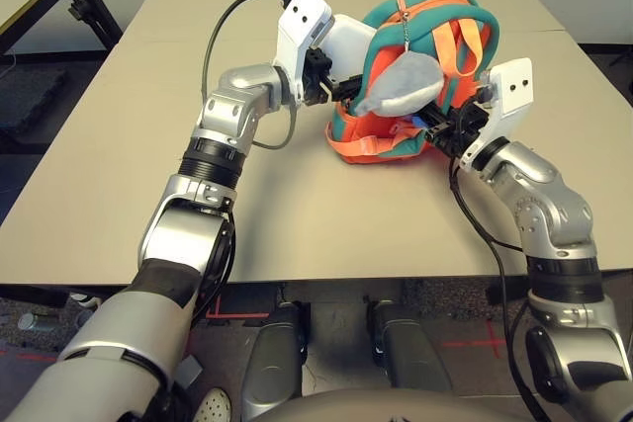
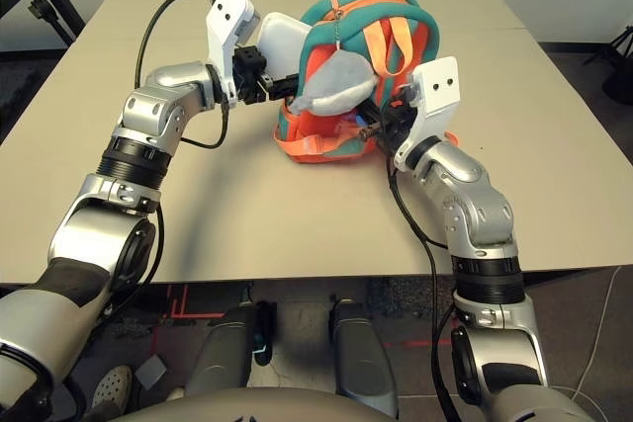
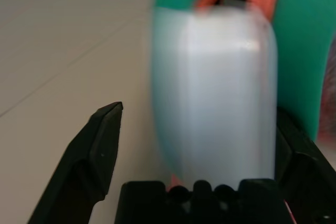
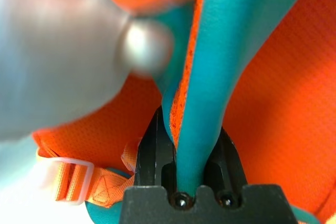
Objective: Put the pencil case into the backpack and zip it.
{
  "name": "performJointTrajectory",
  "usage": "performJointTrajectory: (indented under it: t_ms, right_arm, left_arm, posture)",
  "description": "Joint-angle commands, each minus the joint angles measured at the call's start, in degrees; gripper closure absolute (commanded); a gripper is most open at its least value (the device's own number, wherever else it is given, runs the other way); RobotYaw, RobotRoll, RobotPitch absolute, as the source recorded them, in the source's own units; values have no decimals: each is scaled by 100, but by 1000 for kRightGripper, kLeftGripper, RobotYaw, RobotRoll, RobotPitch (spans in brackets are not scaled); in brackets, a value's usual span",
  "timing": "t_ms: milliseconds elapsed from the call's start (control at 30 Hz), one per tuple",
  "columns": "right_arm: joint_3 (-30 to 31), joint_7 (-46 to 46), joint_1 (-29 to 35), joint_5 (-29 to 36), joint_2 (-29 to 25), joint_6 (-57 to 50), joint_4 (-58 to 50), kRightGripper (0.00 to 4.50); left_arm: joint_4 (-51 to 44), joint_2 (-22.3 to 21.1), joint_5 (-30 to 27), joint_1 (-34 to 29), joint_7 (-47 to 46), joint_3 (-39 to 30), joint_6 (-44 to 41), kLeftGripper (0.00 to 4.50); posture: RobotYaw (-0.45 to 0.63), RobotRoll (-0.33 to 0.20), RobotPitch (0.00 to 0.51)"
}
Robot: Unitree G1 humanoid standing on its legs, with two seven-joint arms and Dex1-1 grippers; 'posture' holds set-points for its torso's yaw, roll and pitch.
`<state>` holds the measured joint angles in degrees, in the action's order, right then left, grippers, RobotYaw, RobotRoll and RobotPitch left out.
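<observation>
The pencil case (image 1: 348,40) sits half inside the backpack (image 1: 447,22) on the table (image 1: 119,145), between my left gripper's (image 3: 199,129) spread fingers. My right gripper (image 4: 191,145) is pinching the backpack's teal edge.

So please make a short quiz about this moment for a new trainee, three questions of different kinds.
1. True or false: the pencil case lies flat on the table.
2. What does the right gripper pinch? A) the shark B) the backpack's teal trim C) a cable
3. Fill in: the left gripper has its fingers ____ around the case.

Key: 1 false, it is at the backpack's opening between the left fingers; 2 B; 3 open.
</observation>
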<state>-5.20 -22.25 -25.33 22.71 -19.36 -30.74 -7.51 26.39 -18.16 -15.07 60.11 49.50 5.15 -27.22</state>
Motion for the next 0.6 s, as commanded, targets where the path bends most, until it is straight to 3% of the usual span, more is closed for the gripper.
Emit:
performJointTrajectory:
  t_ms: [33,367,533,600]
  right_arm:
    - [64,79,140,-127,14,-148,205,4310]
    - [111,18,66,-150,36,-127,318,4310]
    - [126,-2,37,-165,46,-112,366,4310]
    - [135,-10,28,-173,51,-105,381,4310]
  left_arm:
    - [-867,-276,-372,-157,197,-229,-611,0]
    - [-2187,-1152,-965,-504,58,-806,-1881,0]
    - [-2333,-1311,-1118,-698,-24,-921,-2083,0]
    - [-2359,-1328,-1121,-772,-54,-903,-2078,384]
  posture:
    - [-138,0,156]
    - [-118,0,162]
    - [-111,0,161]
    - [-111,0,160]
